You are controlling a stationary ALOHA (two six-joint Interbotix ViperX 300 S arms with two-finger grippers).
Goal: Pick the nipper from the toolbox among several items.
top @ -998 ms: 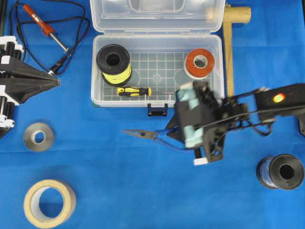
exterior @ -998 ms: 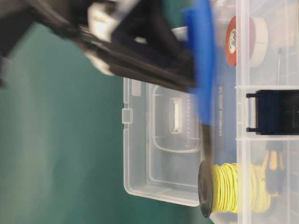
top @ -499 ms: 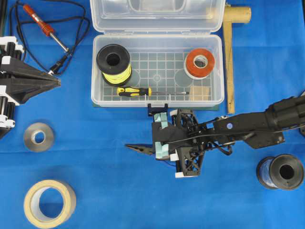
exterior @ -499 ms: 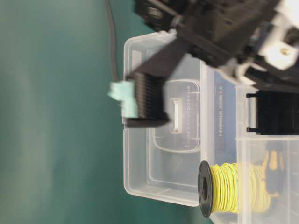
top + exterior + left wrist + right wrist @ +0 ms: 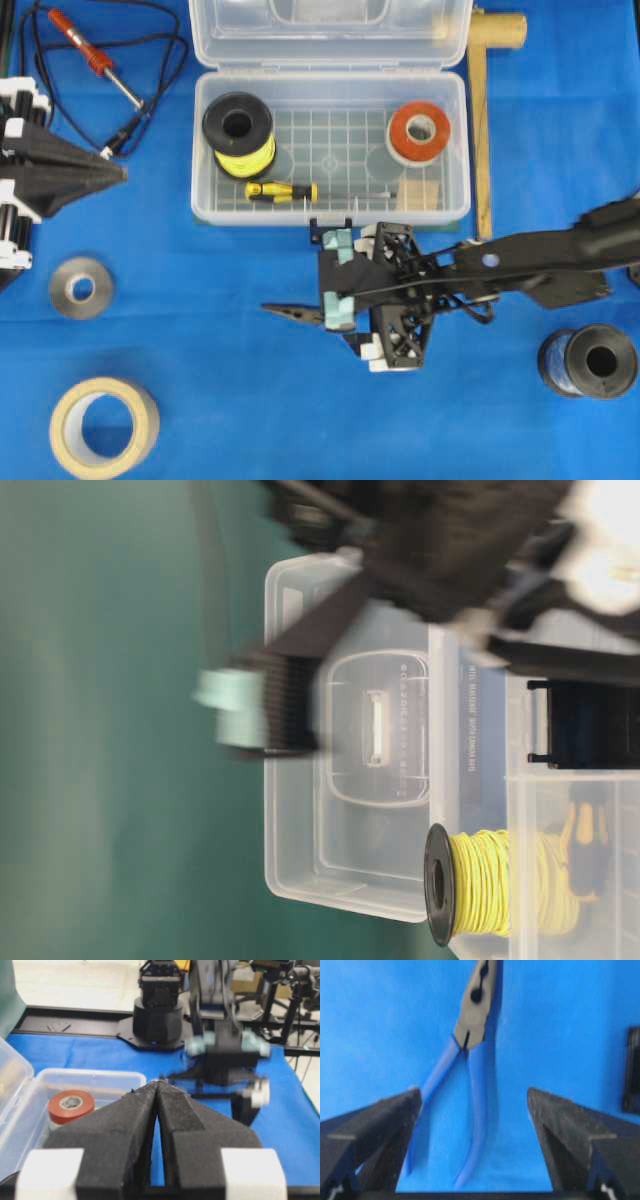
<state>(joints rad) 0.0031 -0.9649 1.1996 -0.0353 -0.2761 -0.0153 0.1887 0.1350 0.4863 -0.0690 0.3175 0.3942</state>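
Note:
The nipper (image 5: 291, 311) lies on the blue cloth in front of the toolbox (image 5: 330, 215), dark jaws pointing left. My right gripper (image 5: 337, 282) is open above its blue handles. In the right wrist view the nipper (image 5: 472, 1055) lies between and beyond the spread fingers of my right gripper (image 5: 472, 1097). The open toolbox holds a black spool of yellow wire (image 5: 238, 132), a red-orange tape roll (image 5: 418, 132), a yellow-black screwdriver (image 5: 282, 191) and a tan block (image 5: 422, 194). My left gripper (image 5: 120, 172) is shut and empty at the far left, and its tips meet in the left wrist view (image 5: 159, 1083).
A red soldering iron (image 5: 90, 50) with black cord lies at the back left. A grey tape roll (image 5: 82, 287) and a tan tape roll (image 5: 103, 426) lie at the front left. A black spool (image 5: 590, 360) sits at the right, and a wooden mallet (image 5: 482, 100) lies beside the box.
My right gripper has come down to above the nipper's handles. The nipper's tip has shifted slightly towards the table's front. The left arm has not moved.

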